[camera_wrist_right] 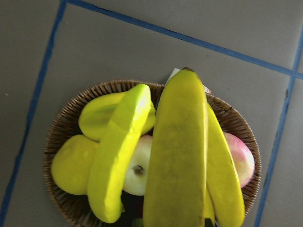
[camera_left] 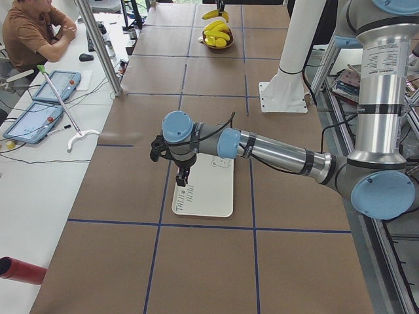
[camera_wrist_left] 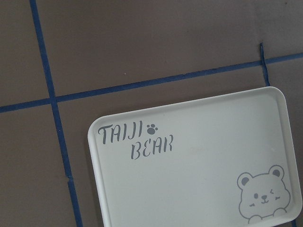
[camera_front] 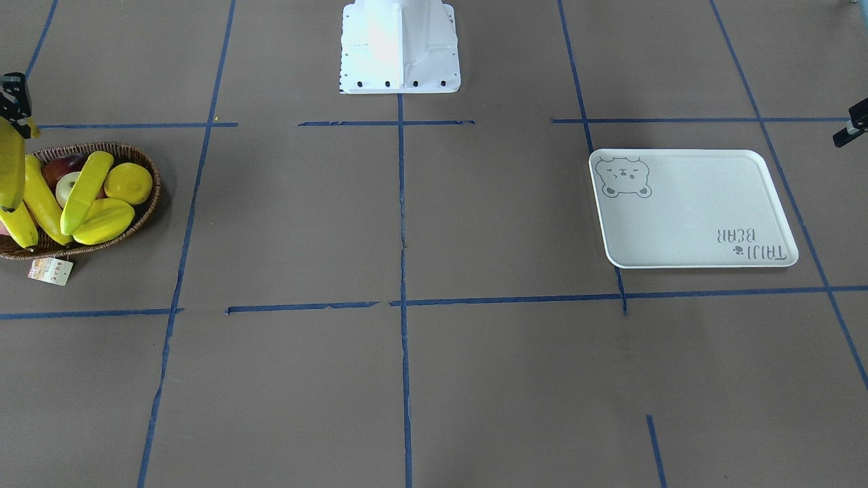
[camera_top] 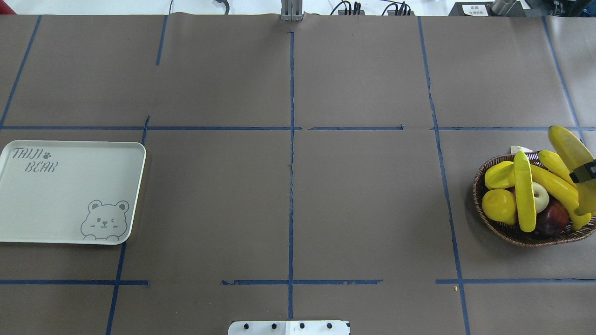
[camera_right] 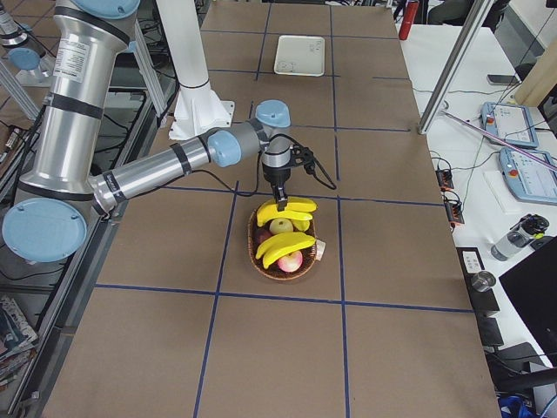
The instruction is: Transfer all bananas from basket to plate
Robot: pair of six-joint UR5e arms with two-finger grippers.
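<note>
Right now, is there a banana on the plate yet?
No, the plate bears only its print and lettering; the bananas are over at the basket.

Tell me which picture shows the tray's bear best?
The left wrist view: the plate is close, its bear face big and upright. Overhead shows it smaller, front-facing upside down, side views tiny, right wrist view not at all.

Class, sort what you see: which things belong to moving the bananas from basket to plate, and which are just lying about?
Job: bananas, lifted banana in right gripper, basket, plate.
Lying about: red apple, pale apple, starfruit, lemon-like fruit.
</note>
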